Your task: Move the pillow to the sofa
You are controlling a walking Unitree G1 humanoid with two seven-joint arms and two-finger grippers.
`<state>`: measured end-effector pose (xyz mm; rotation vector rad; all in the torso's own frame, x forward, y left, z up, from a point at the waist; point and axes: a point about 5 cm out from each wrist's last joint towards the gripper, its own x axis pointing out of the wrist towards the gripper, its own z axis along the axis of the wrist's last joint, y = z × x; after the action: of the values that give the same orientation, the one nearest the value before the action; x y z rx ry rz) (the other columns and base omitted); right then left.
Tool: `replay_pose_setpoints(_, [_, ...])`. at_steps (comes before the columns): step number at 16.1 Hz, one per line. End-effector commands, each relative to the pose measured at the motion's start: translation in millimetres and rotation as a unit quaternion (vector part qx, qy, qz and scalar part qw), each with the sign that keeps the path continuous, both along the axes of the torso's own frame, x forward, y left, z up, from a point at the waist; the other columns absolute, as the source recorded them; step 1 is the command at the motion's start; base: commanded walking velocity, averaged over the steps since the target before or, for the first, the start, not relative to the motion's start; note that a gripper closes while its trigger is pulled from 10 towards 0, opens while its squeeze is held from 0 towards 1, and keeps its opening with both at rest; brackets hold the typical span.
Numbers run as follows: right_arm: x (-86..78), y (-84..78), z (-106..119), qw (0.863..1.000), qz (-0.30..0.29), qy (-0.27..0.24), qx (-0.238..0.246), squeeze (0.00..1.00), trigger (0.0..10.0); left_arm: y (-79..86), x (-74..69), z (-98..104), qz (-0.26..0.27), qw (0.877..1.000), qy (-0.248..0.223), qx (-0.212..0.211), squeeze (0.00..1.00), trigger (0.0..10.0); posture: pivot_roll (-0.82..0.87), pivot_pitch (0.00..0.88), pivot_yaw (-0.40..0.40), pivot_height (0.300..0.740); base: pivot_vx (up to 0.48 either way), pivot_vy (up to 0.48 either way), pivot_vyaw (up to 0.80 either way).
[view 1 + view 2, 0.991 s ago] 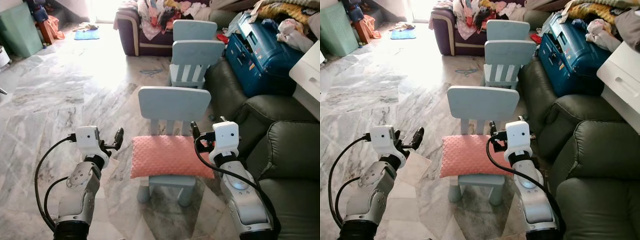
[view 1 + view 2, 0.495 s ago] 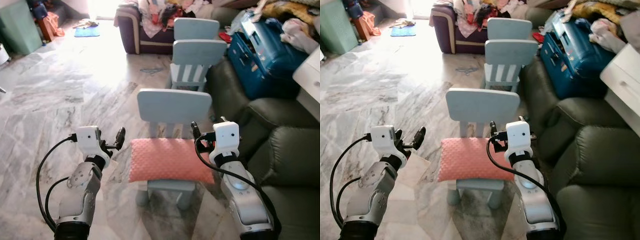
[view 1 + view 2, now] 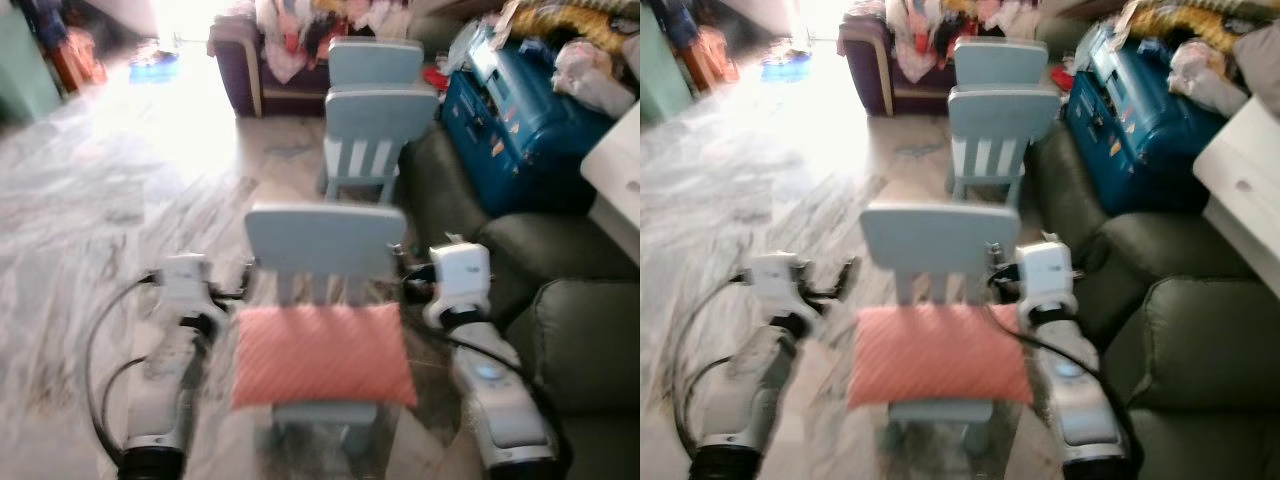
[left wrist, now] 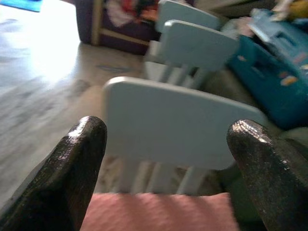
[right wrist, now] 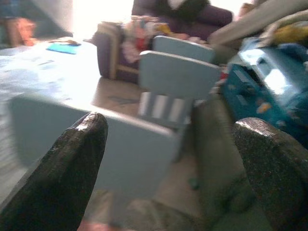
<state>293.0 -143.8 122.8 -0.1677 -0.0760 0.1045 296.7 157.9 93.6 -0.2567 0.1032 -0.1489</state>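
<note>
Pillow (image 3: 322, 352): pink, lying flat on the seat of the nearest pale blue chair (image 3: 322, 240), long axis running across me from left to right, its ends overhanging the seat.
Left gripper (image 3: 243, 288): I hold it just off the pillow's left end, fingers (image 4: 72, 168) spread wide apart, nothing between them.
Right gripper (image 3: 408, 282): by the pillow's right end beside the chair back, fingers (image 5: 67, 163) wide apart too.
Sofa (image 3: 570, 330): dark green, on my right, just beside the chair.
View: blurred.

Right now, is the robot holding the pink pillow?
No. The pillow lies on the blue chair. The left tool and right tool are open, holding nothing.
</note>
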Motion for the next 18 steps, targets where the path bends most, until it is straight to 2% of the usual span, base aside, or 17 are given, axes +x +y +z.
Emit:
replay_pose_setpoints(1, [-0.4,8.9,3,1.0,0.011,-0.005,0.008,0.0,10.0,13.1,-0.9,2,0.016,1.0,-0.002,0.011,0.0,10.0,-0.08,0.089,-0.036,0.74,0.465,0.0,0.0])
replay_pose_setpoints(3, [-0.5,8.6,3,1.0,0.012,-0.005,0.009,0.0,10.0,14.5,0.0,-1,0.038,0.999,0.012,0.018,0.0,10.0,-0.08,0.09,-0.038,0.74,0.217,0.0,0.0])
replay_pose_setpoints(9, [0.6,9.6,3,1.0,0.017,-0.004,0.009,0.0,10.0,13.9,-2.5,-5,0.033,0.999,0.016,0.014,0.0,10.0,-0.08,0.089,-0.043,0.74,0.0,0.0,0.0])
replay_pose_setpoints(18, [1.0,13.4,-4,0.999,0.025,0.016,0.017,0.0,10.0,26.4,-7.4,-23,0.039,0.997,0.046,0.037,0.0,10.0,-0.07,0.084,-0.049,0.74,0.0,0.0,0.0])
